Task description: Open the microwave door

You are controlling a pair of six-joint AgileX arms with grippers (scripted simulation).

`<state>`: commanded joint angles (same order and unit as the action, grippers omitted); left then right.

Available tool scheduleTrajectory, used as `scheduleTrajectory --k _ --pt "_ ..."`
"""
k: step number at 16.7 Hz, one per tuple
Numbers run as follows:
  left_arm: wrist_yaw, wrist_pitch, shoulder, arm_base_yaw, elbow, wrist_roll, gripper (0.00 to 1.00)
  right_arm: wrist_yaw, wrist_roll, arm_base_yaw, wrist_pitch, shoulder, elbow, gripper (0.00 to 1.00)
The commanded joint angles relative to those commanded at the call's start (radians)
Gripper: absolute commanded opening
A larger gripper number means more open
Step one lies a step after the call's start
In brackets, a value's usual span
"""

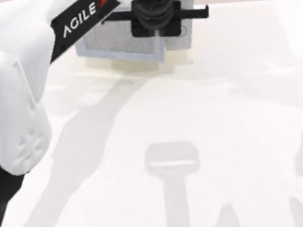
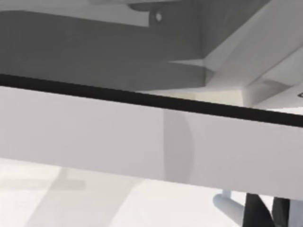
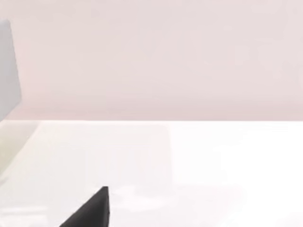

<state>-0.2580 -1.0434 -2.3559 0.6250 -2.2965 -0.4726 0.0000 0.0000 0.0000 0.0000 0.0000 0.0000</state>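
Observation:
The microwave (image 1: pixel 186 42) stands at the table's far edge, centre. Its door (image 1: pixel 120 46), light-grey framed with a speckled mesh window, faces the front. The door's handle side sits slightly forward of the knob panel. My left arm reaches across from the left, and its black gripper (image 1: pixel 156 26) hangs over that handle side. In the left wrist view the door's pale edge (image 2: pixel 94 132) fills the frame. There the left gripper (image 2: pixel 267 212) has two dark fingers (image 2: pixel 255 213) shut on the pale round handle (image 2: pixel 229 206). My right gripper (image 3: pixel 151 220) is parked, showing one dark fingertip (image 3: pixel 97 208) with nothing beside it.
The white table (image 1: pixel 219 114) carries only shadows of the arms and fingers in its front half. My left arm's bulky white body (image 1: pixel 15 102) covers the table's left side. The microwave's grey side (image 3: pixel 7 71) shows in the right wrist view.

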Motion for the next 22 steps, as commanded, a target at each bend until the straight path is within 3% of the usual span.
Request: scheduleTrajectory --k 22 --pt "0.017 0.044 0.047 -0.001 0.079 0.035 0.00 0.000 0.000 0.000 0.000 0.000 0.000 1.00"
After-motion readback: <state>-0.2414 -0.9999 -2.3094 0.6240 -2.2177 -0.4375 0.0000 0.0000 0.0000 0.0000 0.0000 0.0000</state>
